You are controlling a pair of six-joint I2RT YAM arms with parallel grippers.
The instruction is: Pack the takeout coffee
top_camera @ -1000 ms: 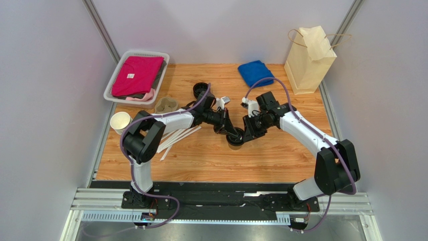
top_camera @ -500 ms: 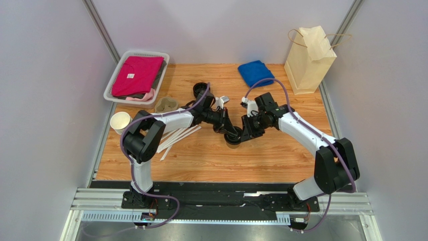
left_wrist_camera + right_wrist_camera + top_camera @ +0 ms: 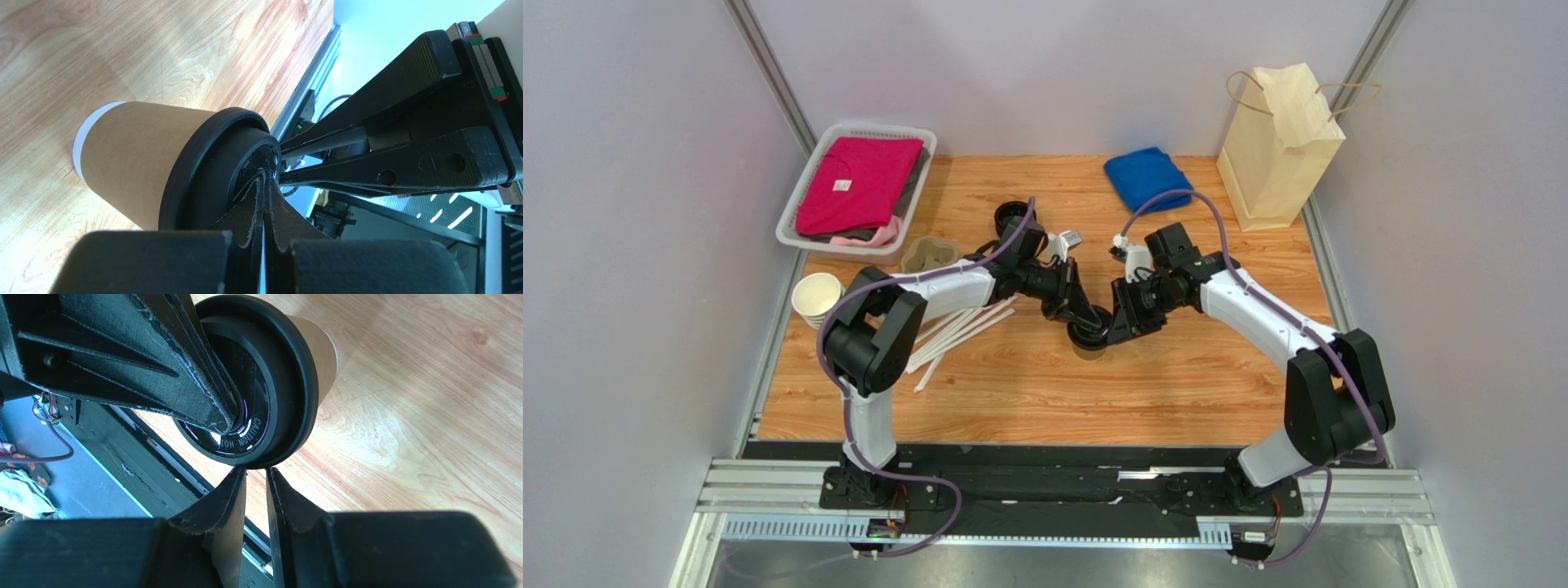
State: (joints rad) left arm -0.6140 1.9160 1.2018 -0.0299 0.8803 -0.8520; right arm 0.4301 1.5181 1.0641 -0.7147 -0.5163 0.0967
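at the far left corner of the wooden desk (image 3: 1038,392) one white slotted plastic basket (image 3: 790,218) is holding folded clothes (image 3: 857,181), a pink one lying on top of grey and pale pink ones. at the left edge one stack of paper cups (image 3: 817,298) is sitting with its white inside showing; how many are in it cannot be told. just right of the basket one tan moulded pulp tray (image 3: 928,255) is resting, and nearer the front, several thin white straws (image 3: 952,333) are lying fanned out. a pile of round black lids (image 3: 1011,217) is sitting toward the far edge.

in the middle of the desk the one takeout coffee (image 3: 135,162), a smooth kraft paper cone with a glossy black plastic lid (image 3: 196,184), is standing upright. the left hand (image 3: 265,190) is fully closed with nothing between its fingers, and its tips are pressing on the lid's top. the right hand (image 3: 253,473) is standing a narrow slit apart, bare desk showing through the gap, its tips right at the lid's rim.

one soft blue cloth (image 3: 1146,178) is lying at the far edge. one tan paper bag (image 3: 1274,153) with twisted handles is standing in the far right corner, its contents hidden.
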